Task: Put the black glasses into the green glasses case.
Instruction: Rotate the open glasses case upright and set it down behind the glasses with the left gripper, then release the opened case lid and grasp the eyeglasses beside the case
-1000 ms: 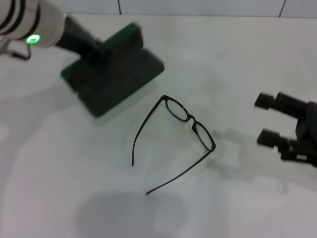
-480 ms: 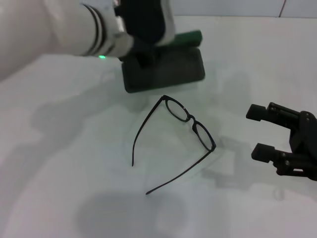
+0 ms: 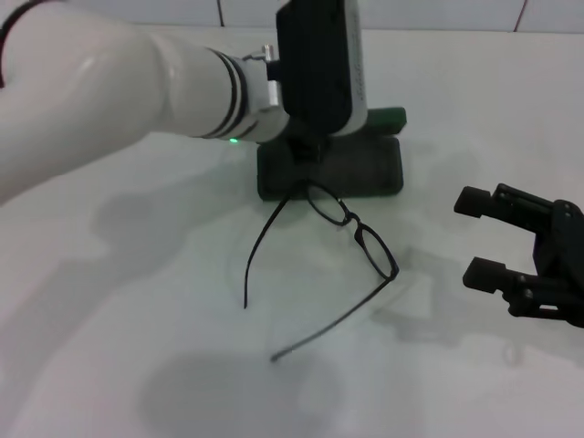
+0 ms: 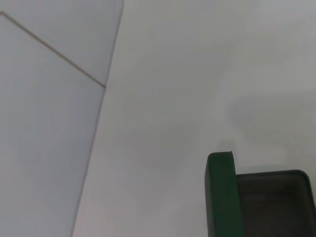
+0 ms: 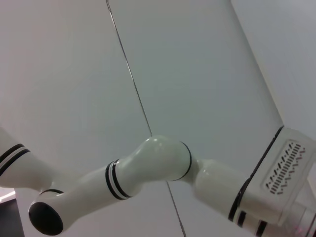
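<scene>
A: While the left arm reaches across the white table (image 3: pixel 109 365), where do the task's 2 items sit?

B: The black glasses (image 3: pixel 351 224) lie unfolded mid-table, lenses toward the right, temple arms trailing to the near edge. The green glasses case (image 3: pixel 365 169) stands open just behind them, touching or nearly touching the frame's far lens; its green lid edge and dark lining also show in the left wrist view (image 4: pixel 222 197).

A: And the left gripper (image 3: pixel 306 151)?

B: Under its own wrist housing, over the case's middle. Its fingers grip the case.

A: The right gripper (image 3: pixel 497 237)?

B: Hovering off to the right of the glasses, jaws spread wide, holding nothing.

A: What would make this step go well?

B: Likely, settle the case flat with its opening up and clear of the frame, then let the right gripper approach low and pinch the bridge or a rim, not a thin temple.
</scene>
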Robot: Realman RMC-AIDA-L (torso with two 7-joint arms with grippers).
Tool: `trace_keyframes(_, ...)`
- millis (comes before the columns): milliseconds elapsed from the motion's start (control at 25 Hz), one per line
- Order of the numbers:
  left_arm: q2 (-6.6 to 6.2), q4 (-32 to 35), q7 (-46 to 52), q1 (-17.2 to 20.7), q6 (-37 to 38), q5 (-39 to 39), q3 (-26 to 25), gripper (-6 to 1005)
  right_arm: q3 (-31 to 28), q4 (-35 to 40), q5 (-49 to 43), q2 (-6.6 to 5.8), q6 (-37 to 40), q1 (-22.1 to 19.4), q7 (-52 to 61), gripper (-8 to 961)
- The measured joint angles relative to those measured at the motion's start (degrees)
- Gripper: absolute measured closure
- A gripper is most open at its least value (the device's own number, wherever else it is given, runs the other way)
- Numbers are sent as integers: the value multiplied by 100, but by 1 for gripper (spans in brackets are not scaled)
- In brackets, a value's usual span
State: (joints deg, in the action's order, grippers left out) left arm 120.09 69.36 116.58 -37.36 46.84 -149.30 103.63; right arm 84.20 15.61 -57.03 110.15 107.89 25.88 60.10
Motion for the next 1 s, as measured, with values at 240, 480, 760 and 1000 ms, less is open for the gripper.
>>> trace_keyframes(240,13,150,96,48,138,26,190,797,0,-3,7,-3,-14,15,6,122)
trace_keyframes(480,8,146,192,-1,188,30,238,796,0,-6,8,-3,-23,42,13,122)
trace_keyframes(760,9,396,212,25,353,35,275,635,0,-6,8,-3,-53,47,24,123)
trace_keyframes(1000,-2,1449,555,512,369,0,151,524,0,1,-5,-48,-432,111,371,123)
